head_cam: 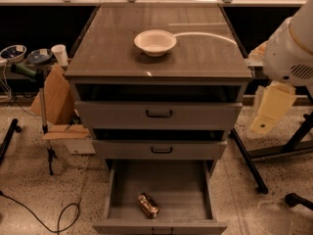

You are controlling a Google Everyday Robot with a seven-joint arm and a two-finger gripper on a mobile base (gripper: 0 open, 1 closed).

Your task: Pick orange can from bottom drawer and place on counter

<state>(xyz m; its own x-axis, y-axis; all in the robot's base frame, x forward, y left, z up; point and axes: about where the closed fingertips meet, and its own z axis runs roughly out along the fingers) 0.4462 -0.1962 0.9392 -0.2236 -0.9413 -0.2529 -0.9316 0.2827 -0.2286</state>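
Presently the pale gripper (270,109) hangs off the right edge of the glossy grey-brown counter (98,58), well apart from the load. Whether it is open or closed cannot be told. The small shiny orange-copper metal can (148,205) lies on its side in the deep grey bottom drawer (117,190), near the front wall.

Risk 1: it rolls under a glancing touch.
Risk 2: a descent clips the 2 shallower grey drawers (159,114) jutting above.

Placement room exists beside the round white bowl (155,42).

I can see my pincer below the white arm (292,48), cut off by the right edge. The bottom drawer (178,185) front runs off the lower edge. The insides of the two upper drawers (159,114) are lost in shadow.
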